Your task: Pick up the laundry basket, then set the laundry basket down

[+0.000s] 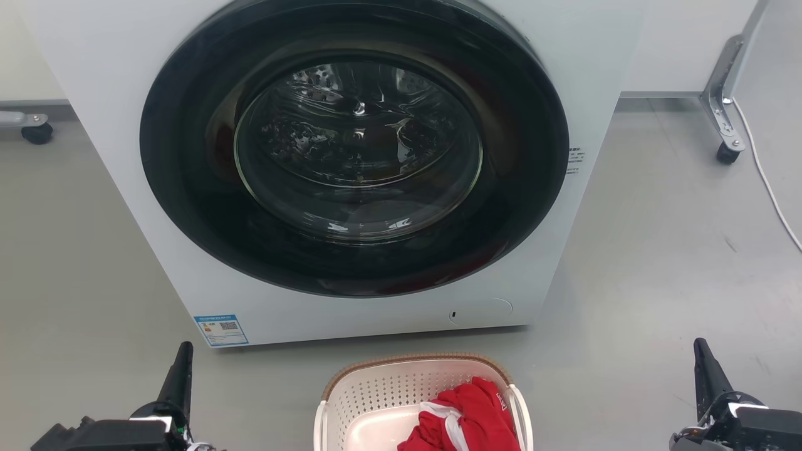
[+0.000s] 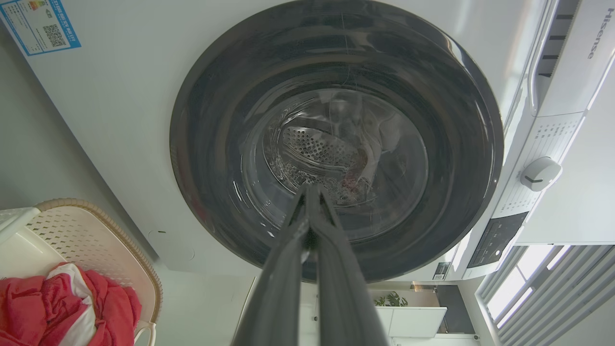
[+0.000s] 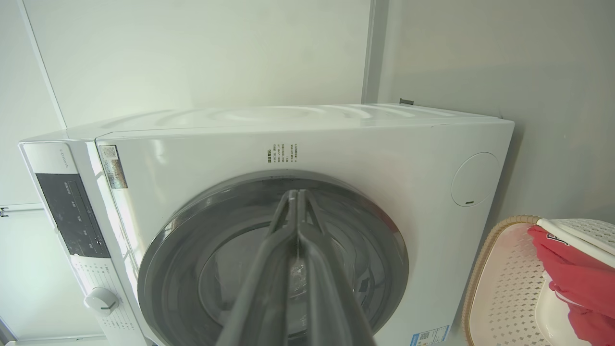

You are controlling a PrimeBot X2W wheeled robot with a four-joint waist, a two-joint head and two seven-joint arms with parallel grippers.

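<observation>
Two claws logged, both empty. Left claw [image 1: 182,363] sat at lower left of the head view, over the grey floor [image 1: 75,263]. Its wrist view showed the fingers [image 2: 283,269] pressed together to a point, nothing between them, aimed at the washing machine [image 1: 113,156] door [image 1: 357,150]. Blue label [image 1: 220,330] at the machine's lower left corner. Laundry basket [image 1: 401,362] stood upright on the floor at centre, just in front of the machine, well apart from both claws. Red and white garment [image 1: 470,416] lay bunched in its right half. Right claw [image 1: 703,360] at lower right, fingers [image 3: 264,283] likewise closed tip to tip, holding nothing.
</observation>
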